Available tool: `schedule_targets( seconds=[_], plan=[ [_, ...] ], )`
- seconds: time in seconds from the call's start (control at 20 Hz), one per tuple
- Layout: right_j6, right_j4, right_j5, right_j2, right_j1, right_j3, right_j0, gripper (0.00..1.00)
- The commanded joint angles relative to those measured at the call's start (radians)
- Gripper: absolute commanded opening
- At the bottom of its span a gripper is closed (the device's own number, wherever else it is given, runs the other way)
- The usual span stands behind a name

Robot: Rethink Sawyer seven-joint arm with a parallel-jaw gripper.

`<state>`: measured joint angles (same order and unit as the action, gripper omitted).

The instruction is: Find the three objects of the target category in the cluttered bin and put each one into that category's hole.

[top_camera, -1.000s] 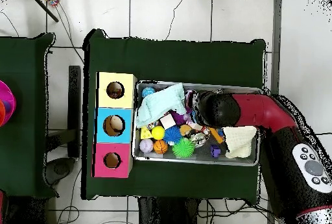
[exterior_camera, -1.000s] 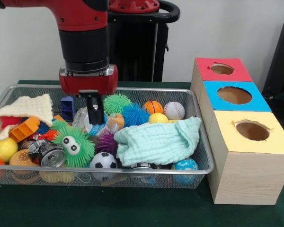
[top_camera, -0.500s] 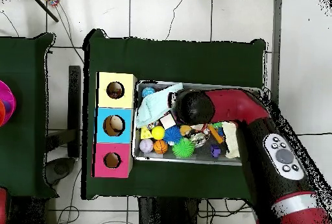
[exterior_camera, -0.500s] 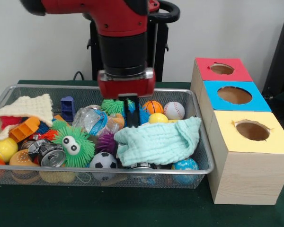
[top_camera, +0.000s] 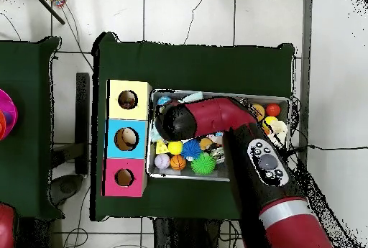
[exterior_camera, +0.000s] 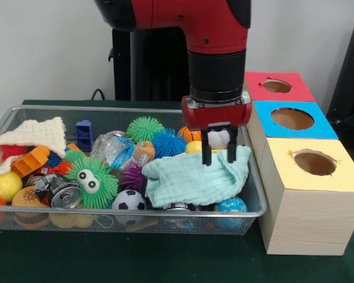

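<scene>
The wire mesh bin (exterior_camera: 130,213) is full of mixed toys; it also shows in the overhead view (top_camera: 188,178). My gripper (exterior_camera: 218,154) is open and empty. It hangs just above the right part of a mint green cloth (exterior_camera: 189,180), near the bin's right end. A crumpled plastic wrapper (exterior_camera: 115,148), clear with blue print, lies left of centre, well left of the gripper. Other wrappers are hidden or cannot be told apart. The yellow-topped box hole (exterior_camera: 314,163) is right of the bin and also shows overhead (top_camera: 128,100). Overhead, the arm covers the gripper.
The blue-topped hole (exterior_camera: 292,118) and the red-topped hole (exterior_camera: 277,86) lie behind the yellow one. Spiky balls (exterior_camera: 146,127), a spiky green ball with eyes (exterior_camera: 94,180), a cream knitted cloth (exterior_camera: 38,134), cans (exterior_camera: 56,190) and small sport balls fill the bin.
The arm has swung across the bin from its left part to its right end, towards the boxes. The gripper has stayed empty, and the bin's contents have not moved.
</scene>
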<state>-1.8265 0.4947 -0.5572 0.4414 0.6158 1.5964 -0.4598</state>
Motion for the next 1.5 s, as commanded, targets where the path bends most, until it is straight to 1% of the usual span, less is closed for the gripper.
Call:
schedule_targets(
  seconds=[0.05,0.25,0.4,0.65,0.7,0.8,0.95,1.0,1.05,1.25,1.5],
  plan=[
    [-0.228,-0.031,0.059,-0.12,-0.041,0.049,0.022,1.0],
    [-0.229,-0.046,0.098,-0.149,-0.039,0.046,0.044,1.0],
    [-0.232,-0.054,0.136,-0.166,-0.066,0.033,0.055,1.0],
    [-0.215,-0.071,0.148,-0.192,-0.088,0.006,0.074,1.0],
    [-0.211,-0.066,0.142,-0.207,-0.097,-0.005,0.085,1.0],
    [-0.195,-0.056,0.109,-0.242,-0.147,-0.056,0.113,1.0],
    [-0.159,-0.069,0.042,-0.257,-0.253,-0.111,0.124,1.0],
    [-0.147,-0.067,0.016,-0.268,-0.278,-0.131,0.131,1.0],
    [-0.137,-0.076,0.0,-0.27,-0.293,-0.131,0.128,1.0],
    [-0.089,-0.108,-0.03,-0.255,-0.34,-0.137,0.098,1.0],
    [-0.069,-0.106,-0.018,-0.261,-0.343,-0.13,0.098,1.0]
  ],
)
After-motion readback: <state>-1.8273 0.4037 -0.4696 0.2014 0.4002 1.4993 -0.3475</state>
